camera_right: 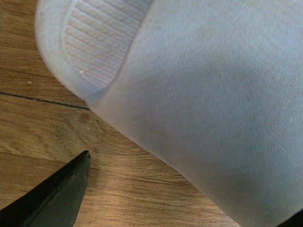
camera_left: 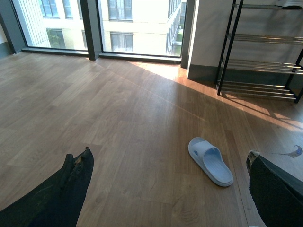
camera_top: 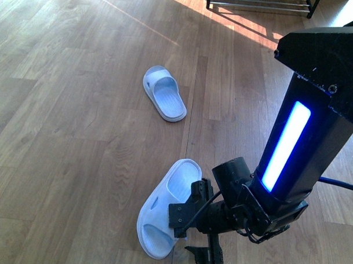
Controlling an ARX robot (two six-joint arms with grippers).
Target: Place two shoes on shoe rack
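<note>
Near slide [camera_top: 165, 207]: pale blue-white one-piece rubber, with a broad pebbled strap and ribbed footbed. It lies sole down on the wood floor [camera_top: 78, 134], just beside the right gripper.
Far slide [camera_top: 164, 101]: matching, sole down, well apart from the near slide, toward the rack.
Shoe rack [camera_top: 259, 3]: black uprights, silver rods, at the floor's far edge.
Right gripper [camera_top: 197, 240]: released; one fingertip [camera_right: 71, 184] is beside the strap, not touching.
Left gripper [camera_left: 169, 152]: fingers parted wide, above the floor.
</note>
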